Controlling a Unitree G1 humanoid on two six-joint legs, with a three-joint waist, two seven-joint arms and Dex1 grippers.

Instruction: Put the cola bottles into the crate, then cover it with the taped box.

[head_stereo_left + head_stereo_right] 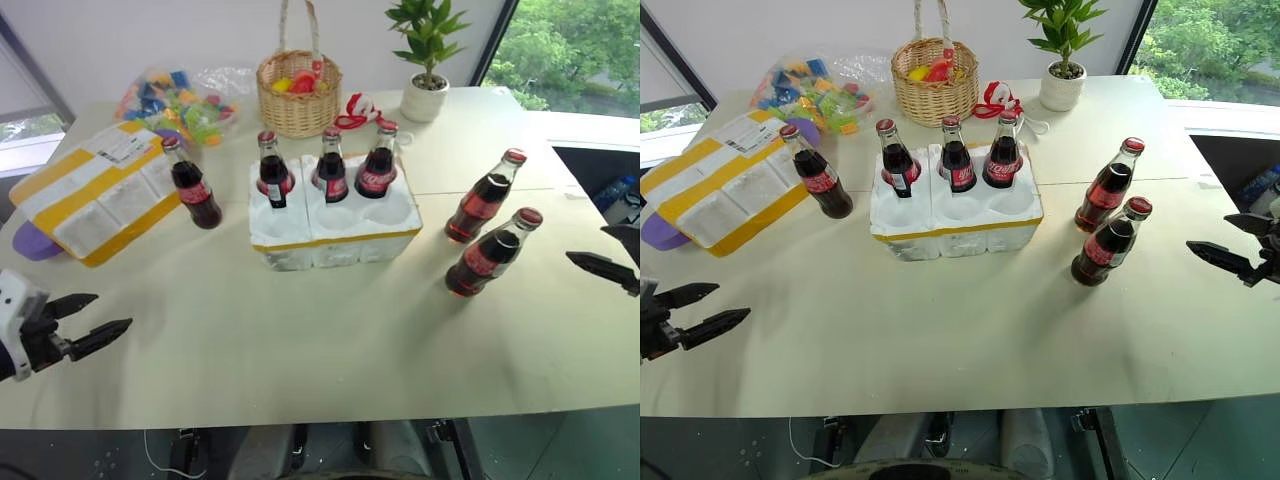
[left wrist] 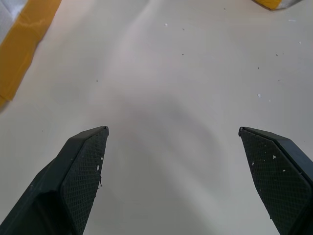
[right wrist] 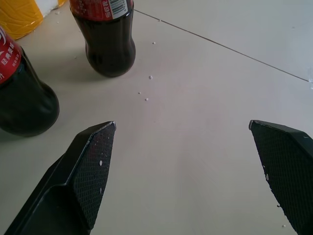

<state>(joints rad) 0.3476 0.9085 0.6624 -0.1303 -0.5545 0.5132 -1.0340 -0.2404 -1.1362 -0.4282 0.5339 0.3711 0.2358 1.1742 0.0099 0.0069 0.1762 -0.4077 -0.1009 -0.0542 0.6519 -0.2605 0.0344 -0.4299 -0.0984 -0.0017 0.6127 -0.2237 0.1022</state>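
Observation:
The white foam crate point(image 1: 335, 238) with a yellow band stands mid-table. Three cola bottles point(image 1: 331, 168) stand in its back wells; the front wells are empty. Another cola bottle point(image 1: 192, 188) stands on the table left of the crate, and two more point(image 1: 484, 200) point(image 1: 492, 255) stand to its right. The taped box point(image 1: 95, 190) lies at the far left, label up. My left gripper point(image 1: 112, 310) hovers open near the table's front left, holding nothing. My right gripper point(image 1: 585, 243) is open at the right edge, a short way from the two bottles point(image 3: 107, 44).
A wicker basket point(image 1: 298, 92), a potted plant point(image 1: 427, 70), a bag of coloured toys point(image 1: 175, 100) and a red-and-white item point(image 1: 355, 110) sit along the back. A purple object point(image 1: 35, 243) pokes out under the taped box. A seam crosses the table on the right.

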